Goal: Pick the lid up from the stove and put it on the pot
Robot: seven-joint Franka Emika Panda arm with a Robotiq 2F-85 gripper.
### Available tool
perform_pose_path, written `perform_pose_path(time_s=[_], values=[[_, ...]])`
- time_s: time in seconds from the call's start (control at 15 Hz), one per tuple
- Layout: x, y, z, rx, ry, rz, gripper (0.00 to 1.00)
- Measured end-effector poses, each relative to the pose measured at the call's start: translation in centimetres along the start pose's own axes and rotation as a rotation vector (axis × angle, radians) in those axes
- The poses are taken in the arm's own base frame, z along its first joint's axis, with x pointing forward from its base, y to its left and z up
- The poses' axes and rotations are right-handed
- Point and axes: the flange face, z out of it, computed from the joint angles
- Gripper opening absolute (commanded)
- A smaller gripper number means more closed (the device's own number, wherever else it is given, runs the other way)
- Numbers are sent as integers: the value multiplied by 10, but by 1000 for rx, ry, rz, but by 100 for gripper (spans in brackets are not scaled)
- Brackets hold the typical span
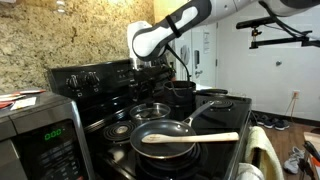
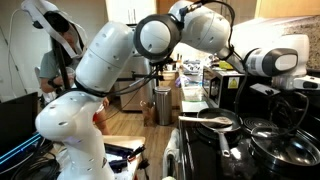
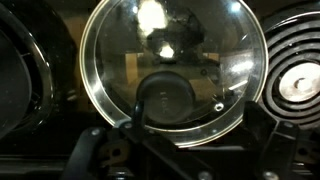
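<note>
The lid (image 3: 175,60), clear glass with a shiny metal rim and a black knob, fills the wrist view. It lies flat on the stove (image 1: 100,80) in an exterior view, where it shows (image 1: 152,110) between the frying pan and the pot (image 1: 181,92). The dark pot stands on a back burner, uncovered. My gripper (image 3: 178,145) hangs just above the lid, open, with its dark fingers spread at the bottom of the wrist view, and it holds nothing. In an exterior view the gripper (image 2: 285,98) is over the lid (image 2: 272,138).
A grey frying pan (image 1: 165,138) with a wooden spatula (image 1: 195,138) sits on the front burner. A silver microwave (image 1: 35,135) stands beside the stove. A coil burner (image 3: 298,85) lies right of the lid. The stove's back panel with knobs rises behind.
</note>
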Motion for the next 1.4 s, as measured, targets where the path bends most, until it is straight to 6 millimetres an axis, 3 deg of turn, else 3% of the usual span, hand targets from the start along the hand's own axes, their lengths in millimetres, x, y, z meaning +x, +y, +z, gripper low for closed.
perform_pose_path(time_s=[0.67, 1.4], values=[[0, -6, -1, 32, 6, 1, 100], [-1, -4, -2, -84, 35, 128, 100]])
